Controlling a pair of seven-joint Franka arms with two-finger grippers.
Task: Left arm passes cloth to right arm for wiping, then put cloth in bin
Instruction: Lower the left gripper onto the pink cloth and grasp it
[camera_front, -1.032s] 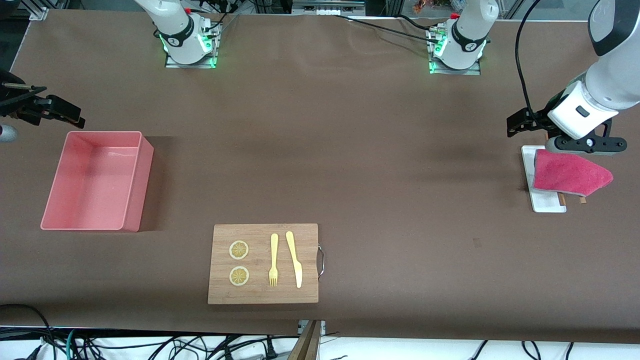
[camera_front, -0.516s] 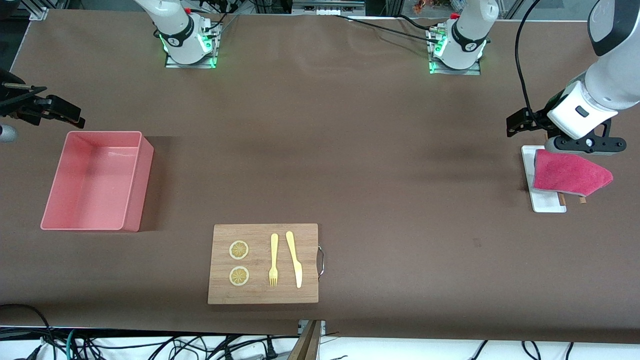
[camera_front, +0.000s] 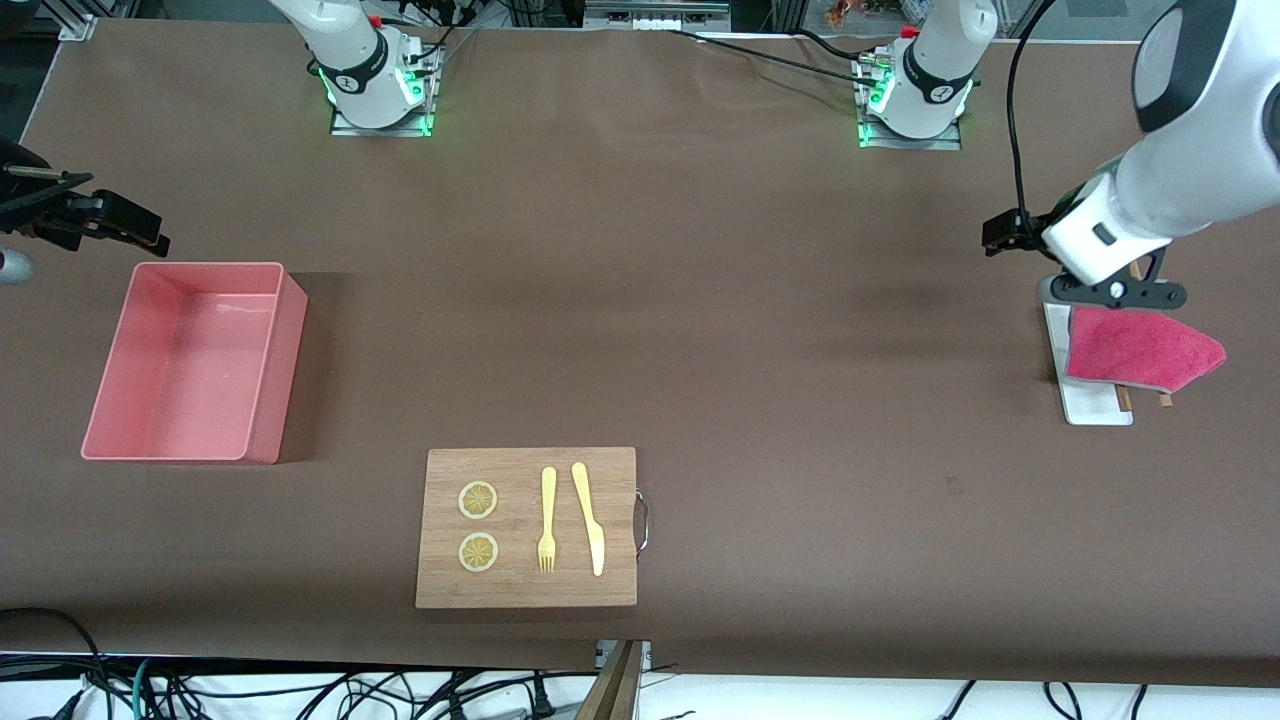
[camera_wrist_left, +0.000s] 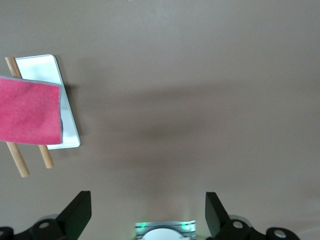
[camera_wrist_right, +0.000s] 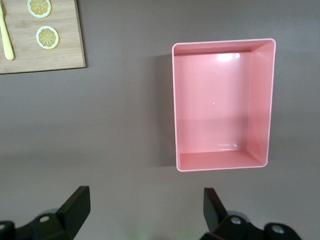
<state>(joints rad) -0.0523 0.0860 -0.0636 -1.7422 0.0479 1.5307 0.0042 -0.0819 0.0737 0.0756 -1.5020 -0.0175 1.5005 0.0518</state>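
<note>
Bin (camera_front: 190, 362) sits at the right arm's end, nothing in it; right gripper (camera_wrist_right: 145, 212) waits above it, jaws apart. Cloth (camera_front: 1140, 350) lies draped on the white tray (camera_front: 1095, 405) and sticks (camera_wrist_left: 20, 160) at the left arm's end. Left gripper (camera_wrist_left: 147, 212) is over the table beside the tray, jaws apart, holding nothing. Cloth prob light, soft, floppy, so you'd best pinch the overhanging corner.

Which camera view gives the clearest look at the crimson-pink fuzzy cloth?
The front view: the crimson-pink fuzzy cloth shows whole, draped on the white rectangular tray near the open left gripper. The left wrist view cuts the cloth off at its edge. The right wrist view shows none of it.
</note>
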